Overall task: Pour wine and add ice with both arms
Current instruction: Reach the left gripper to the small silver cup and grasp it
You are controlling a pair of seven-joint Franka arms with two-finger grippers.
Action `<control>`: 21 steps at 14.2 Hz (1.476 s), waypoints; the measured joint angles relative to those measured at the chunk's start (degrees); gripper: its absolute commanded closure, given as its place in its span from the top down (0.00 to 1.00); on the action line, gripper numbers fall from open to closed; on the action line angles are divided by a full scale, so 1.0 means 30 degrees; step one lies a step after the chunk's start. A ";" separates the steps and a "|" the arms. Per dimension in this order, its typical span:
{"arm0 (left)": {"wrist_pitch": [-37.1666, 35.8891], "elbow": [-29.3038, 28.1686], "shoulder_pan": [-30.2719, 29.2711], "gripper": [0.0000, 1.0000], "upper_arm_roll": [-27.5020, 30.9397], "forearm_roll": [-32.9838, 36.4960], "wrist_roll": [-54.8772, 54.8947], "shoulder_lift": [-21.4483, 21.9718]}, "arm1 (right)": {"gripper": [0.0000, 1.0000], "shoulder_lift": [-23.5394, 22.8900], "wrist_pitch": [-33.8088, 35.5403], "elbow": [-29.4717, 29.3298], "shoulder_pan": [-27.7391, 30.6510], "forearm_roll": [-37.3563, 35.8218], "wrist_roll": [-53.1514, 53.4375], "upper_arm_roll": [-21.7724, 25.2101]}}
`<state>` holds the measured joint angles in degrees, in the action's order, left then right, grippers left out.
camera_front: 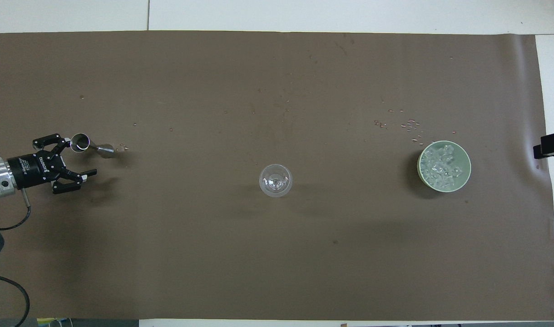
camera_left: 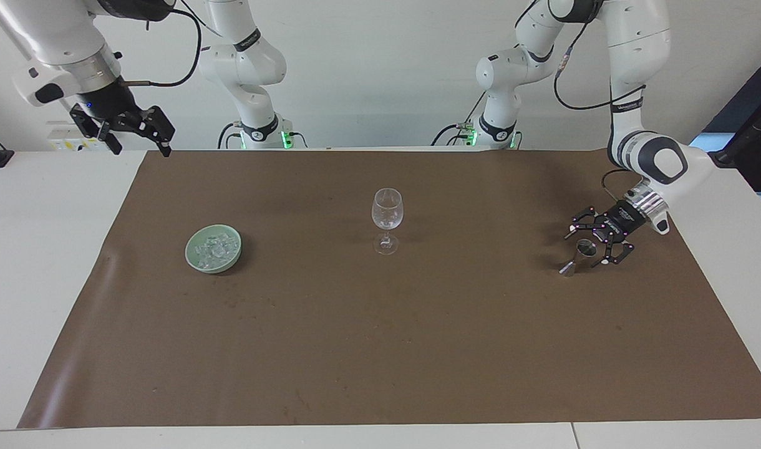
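While the right gripper [camera_left: 137,138] waits, fingers spread, the left gripper [camera_left: 596,245] brackets the steel jigger [camera_left: 578,255] with fingers spread, lined up to grasp; ice [camera_left: 214,249] sits in the green bowl [camera_left: 193,260], toward the right arm's end from the wine glass [camera_left: 387,220].

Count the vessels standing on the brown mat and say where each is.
3. The wine glass stands mid-mat. The green bowl of ice sits toward the right arm's end. The metal jigger stands toward the left arm's end, by the open left gripper.
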<state>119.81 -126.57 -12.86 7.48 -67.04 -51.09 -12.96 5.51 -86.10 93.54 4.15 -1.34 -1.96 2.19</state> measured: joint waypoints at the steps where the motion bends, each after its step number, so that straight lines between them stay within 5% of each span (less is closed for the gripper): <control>1: 0.0289 -0.0182 0.0127 1.00 -0.0007 -0.0411 0.0067 0.0058 | 1.00 0.0000 0.0000 0.0000 0.0000 0.0000 0.0000 0.0000; 15: 0.1821 -0.0348 0.1315 0.90 -0.0065 -0.1387 0.0074 0.0144 | 1.00 0.0000 0.0000 0.0000 0.0000 0.0000 0.0000 0.0000; 21: 0.2022 -0.0345 0.1321 0.60 -0.0017 -0.1437 0.0062 0.0160 | 1.00 0.0000 0.0000 0.0000 0.0000 0.0000 0.0000 0.0000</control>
<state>125.87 -127.60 -8.89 7.43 -71.35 -50.91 -12.48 5.51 -86.10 93.54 4.15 -1.34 -1.96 2.19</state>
